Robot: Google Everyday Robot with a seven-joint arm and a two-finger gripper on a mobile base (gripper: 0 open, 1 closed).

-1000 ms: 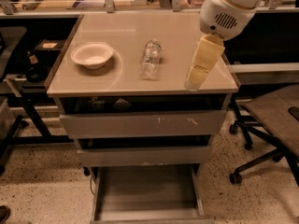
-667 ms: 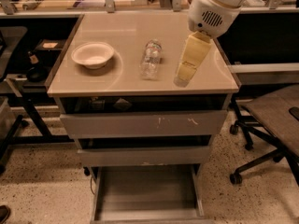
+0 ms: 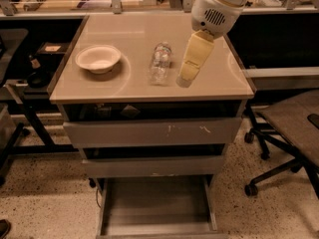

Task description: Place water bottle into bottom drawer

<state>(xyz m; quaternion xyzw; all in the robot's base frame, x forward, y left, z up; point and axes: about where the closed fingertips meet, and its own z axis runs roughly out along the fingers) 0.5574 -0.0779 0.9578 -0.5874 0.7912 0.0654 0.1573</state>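
Tool [image 3: 185,76]: pale yellow end piece under the white rounded arm housing [image 3: 215,11], slanting down toward the front edge; tip low over the beige tabletop [image 3: 129,34], right of centre; whether the tip touches the surface cannot be told; released or clenched, cannot tell; it does not grasp the bottle.

Small clear crinkled plastic water bottle [image 3: 160,62]: lying on its side just left of the tool, apart from it, near the tabletop's middle; long axis runs from back edge to front edge.

White round bowl [image 3: 98,59]: upright, toward the left edge, well apart from the bottle.

Below the front edge: two upper grey metal drawers [image 3: 152,132] with scuffed fronts, partly open; lowest grey metal drawer [image 3: 157,208] pulled out, flat floor showing.

Dark office chair [image 3: 294,128]: beyond the right edge.
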